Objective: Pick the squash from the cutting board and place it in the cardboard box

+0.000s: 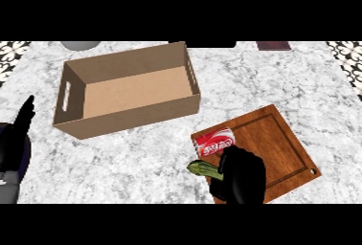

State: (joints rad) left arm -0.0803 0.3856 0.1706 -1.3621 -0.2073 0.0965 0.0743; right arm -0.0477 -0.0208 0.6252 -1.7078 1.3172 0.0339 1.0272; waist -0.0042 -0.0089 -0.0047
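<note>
right hand [242, 174] curled over the squash [203, 169] at lower centre; lifting could have knocked the red can [216, 142] just above; left hand [19, 139] rested open

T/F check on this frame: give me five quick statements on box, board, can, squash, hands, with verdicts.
1. The cardboard box holds the squash. False: nothing shows inside it; the squash is at the cutting board's near-left edge.
2. The right hand is curled over the squash. True.
3. A red can lies on the cutting board. True.
4. The box sits on the cutting board. False: it stands on the counter, up and left of the board.
5. The left hand is grasping the box. False: it rests open at the left edge.
</note>
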